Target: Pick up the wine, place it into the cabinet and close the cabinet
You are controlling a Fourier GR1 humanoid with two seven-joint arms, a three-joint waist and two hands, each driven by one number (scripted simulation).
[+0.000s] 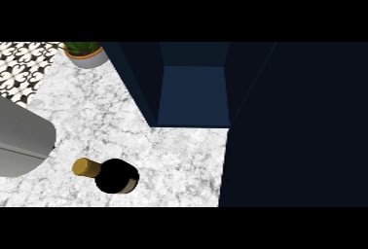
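Note:
The wine bottle (115,177) stands upright on the white marble counter (101,112), low and left of centre; it is black with a gold cap (86,167), seen from above. Behind it to the right, the dark blue cabinet (137,73) is open, its blue inside (193,95) bare. Its door (295,126) fills the right side of the view as a large dark panel. A grey appliance stands at the left edge, left of the bottle and apart from it. Neither hand shows.
A potted green plant (84,52) in a grey pot stands at the back left of the counter. A black-and-white patterned wall (20,68) runs behind it. Bare marble lies between the bottle and the cabinet opening.

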